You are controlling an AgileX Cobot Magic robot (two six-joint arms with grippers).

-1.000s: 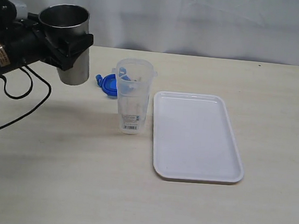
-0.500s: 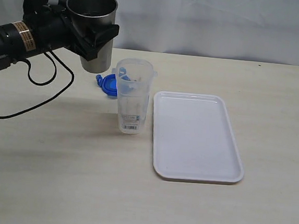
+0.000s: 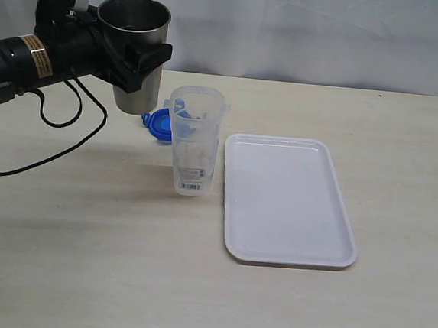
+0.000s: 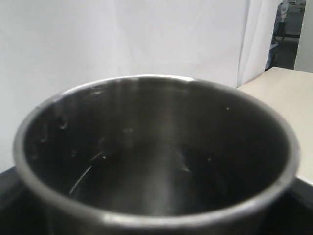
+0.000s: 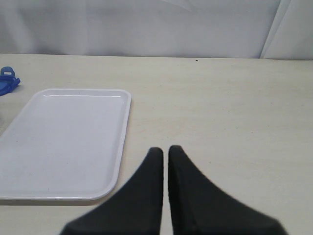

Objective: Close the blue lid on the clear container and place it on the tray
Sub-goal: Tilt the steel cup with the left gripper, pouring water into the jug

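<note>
Fingers, left (image 3: 150,57): clamped round a grey steel cup (image 3: 133,26), held upright and apparently clear of the surface (image 3: 80,259), up behind the clear container (image 3: 194,146) on its left side. The left wrist view shows the cup's inside, with the white backdrop and a bit of table top beyond.

Right fingers (image 5: 154,176): pressed together, nothing between them, hovering over bare surface beside the tray (image 5: 63,147); not seen in the exterior view.

Task status: nothing done yet, by my reading.
- Container stands upright and open, just beside the tray's left edge, not on it.
- Blue lid (image 3: 159,120) lies flat on the surface just behind the container, partly hidden by it.
- Tray bare.

Left to do: free the left fingers of the cup, fetch the lid, seat and snap it, move the container onto the tray.

Count: 1 lid, 1 clear container, 1 tray, 1 steel cup.
</note>
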